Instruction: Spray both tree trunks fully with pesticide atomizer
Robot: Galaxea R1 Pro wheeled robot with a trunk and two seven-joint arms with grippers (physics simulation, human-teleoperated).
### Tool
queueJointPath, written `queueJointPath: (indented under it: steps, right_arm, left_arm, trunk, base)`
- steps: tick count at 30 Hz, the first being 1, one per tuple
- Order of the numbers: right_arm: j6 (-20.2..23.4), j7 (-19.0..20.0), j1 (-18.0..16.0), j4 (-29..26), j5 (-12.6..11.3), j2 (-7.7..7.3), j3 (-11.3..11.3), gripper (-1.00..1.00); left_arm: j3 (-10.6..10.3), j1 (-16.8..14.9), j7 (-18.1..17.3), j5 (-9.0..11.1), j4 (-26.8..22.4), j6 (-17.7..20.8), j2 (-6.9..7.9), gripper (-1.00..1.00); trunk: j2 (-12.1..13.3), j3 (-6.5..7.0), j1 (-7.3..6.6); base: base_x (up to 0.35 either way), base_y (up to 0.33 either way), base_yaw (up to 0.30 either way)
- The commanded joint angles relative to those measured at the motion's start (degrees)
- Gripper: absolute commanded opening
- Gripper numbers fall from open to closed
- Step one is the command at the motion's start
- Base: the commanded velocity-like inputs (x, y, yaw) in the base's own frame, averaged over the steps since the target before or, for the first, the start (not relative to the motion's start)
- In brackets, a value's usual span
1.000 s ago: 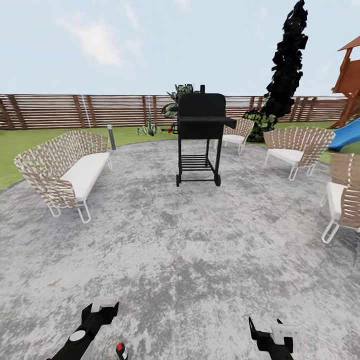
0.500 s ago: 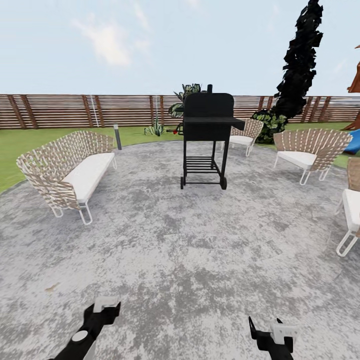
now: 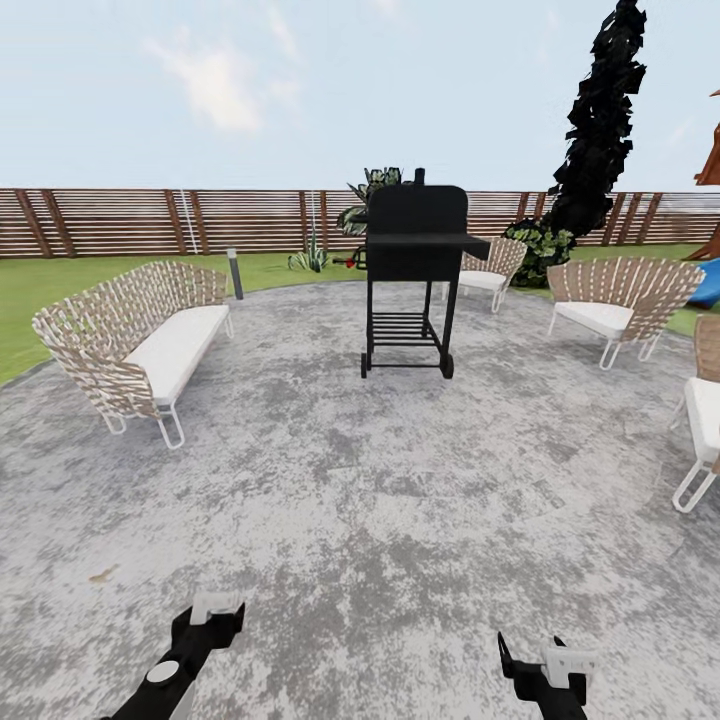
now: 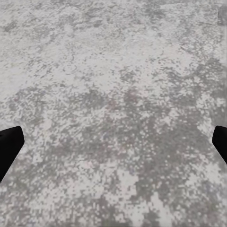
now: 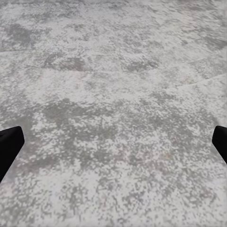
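Garden: your fence (image 3: 150, 220) behind lawn (image 3: 30, 300).
Patio (image 3: 350, 500): grill (image 3: 412, 275) mid-far.
Left gripper (image 4: 113, 142): jaws wide, empty.
Right gripper (image 5: 113, 142): jaws wide, empty.

Both arms hang low, left gripper (image 3: 213, 612) and right gripper (image 3: 545, 668) spread wide (each holding nothing).

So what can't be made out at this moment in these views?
- Chair with white cushion, head view: cut off by the right edge.
- Blue slide and brown wooden play frame, head view: mostly cut off by the right edge.
- Small red item beside the black barbecue grill, head view: too small to identify.
- Plants behind the grill: partly hidden by it.
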Motion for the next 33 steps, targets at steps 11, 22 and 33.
queueJointPath:
  steps: [11,22,33]
  right_arm:
    - [-0.1,0.1,0.0,0.0,0.0,0.0,-5.3,1.0]
    - [0.0,0.3,0.0,0.0,0.0,0.0,-5.6,1.0]
    - [0.0,0.3,0.0,-0.1,0.0,0.0,-5.6,1.0]
  left_arm:
    - [0.1,0.0,0.0,-0.1,0.0,-0.2,-0.02,1.0]
    - [0.1,-0.1,-0.1,-0.2,0.1,-0.3,-0.02,1.0]
    - [0.0,-0.1,0.3,-0.2,0.1,-0.3,-0.02,1.0]
  trunk:
    - [-4.4,-2.46,2.41]
    - [-7.7,-4.88,4.17]
    - [-7.7,-5.88,4.17]
  base:
    - [0.0,0.0,0.0]
    - [0.0,0.0,0.0]
    - [-0.092,-0.003,0.0]
